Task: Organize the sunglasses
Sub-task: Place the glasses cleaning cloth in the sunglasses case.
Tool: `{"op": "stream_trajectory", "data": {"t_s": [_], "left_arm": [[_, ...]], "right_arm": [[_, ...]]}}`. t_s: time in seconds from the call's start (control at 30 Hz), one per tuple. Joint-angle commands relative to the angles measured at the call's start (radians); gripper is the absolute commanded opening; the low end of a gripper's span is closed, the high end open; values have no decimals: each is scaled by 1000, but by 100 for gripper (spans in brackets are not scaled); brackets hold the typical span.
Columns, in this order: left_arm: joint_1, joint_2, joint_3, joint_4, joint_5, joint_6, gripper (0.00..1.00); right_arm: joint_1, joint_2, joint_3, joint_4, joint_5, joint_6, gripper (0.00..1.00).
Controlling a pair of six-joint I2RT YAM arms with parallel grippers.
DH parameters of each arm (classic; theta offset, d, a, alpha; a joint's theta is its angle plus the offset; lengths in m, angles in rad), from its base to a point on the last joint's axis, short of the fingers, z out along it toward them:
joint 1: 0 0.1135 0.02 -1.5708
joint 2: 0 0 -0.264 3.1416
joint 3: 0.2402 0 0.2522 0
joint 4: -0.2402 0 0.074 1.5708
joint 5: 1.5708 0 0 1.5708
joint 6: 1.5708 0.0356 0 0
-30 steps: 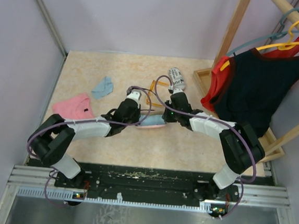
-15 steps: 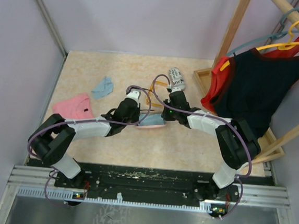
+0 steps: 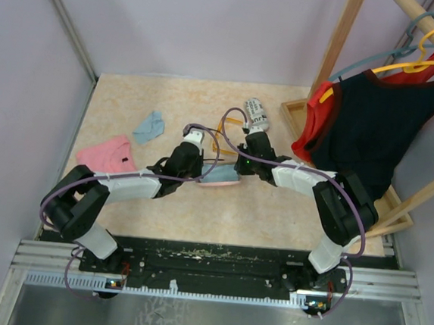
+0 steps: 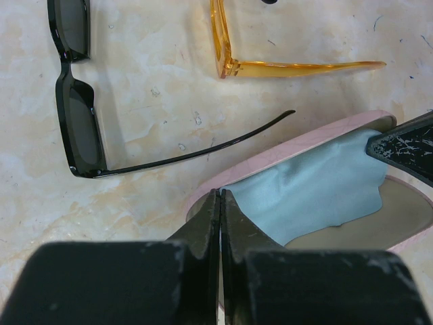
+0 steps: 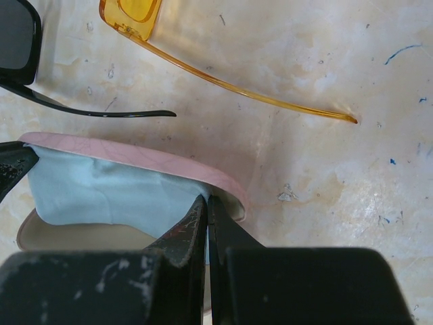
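Now both arms are at the pink case (image 4: 304, 139). The left end effector (image 4: 220, 203) is closed to a sliver on a pale blue cloth's corner at one end. The right end effector (image 5: 207, 210) is clamped just as narrowly on the cloth's opposite corner, and the mouth gapes between them. The cloth (image 4: 311, 189) lies inside and covers much of the lining.

Neither pair is packed yet. The black sunglasses (image 4: 74, 101) lie on the tabletop (image 4: 169, 54) just beyond the case with their arms unfolded, one arm tip close to the pink rim. The orange sunglasses (image 4: 284, 66) lie farther out, apart from the case, with an arm also extended.

The step in hand looks like laying the cloth in the case. To do it well, both pinches should probably lay the cloth flat before one lets go to fetch a pair. The thin arms want folding flat first, or they will likely catch on the rim. The cloth may need pressing down so the frame can seat.
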Motion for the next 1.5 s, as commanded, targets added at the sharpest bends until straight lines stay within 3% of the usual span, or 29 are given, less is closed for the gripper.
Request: {"op": "stream_trajectory", "data": {"t_s": [0.0, 0.77, 1.47], "left_arm": [[7, -2, -4, 36, -11, 9, 1], [7, 0, -27, 47, -6, 9, 1], [18, 27, -24, 74, -22, 7, 1]], "right_arm": [[-13, -18, 39, 41, 13, -11, 0], [-13, -75, 14, 44, 16, -4, 0], [-16, -8, 34, 44, 46, -7, 0]]}}
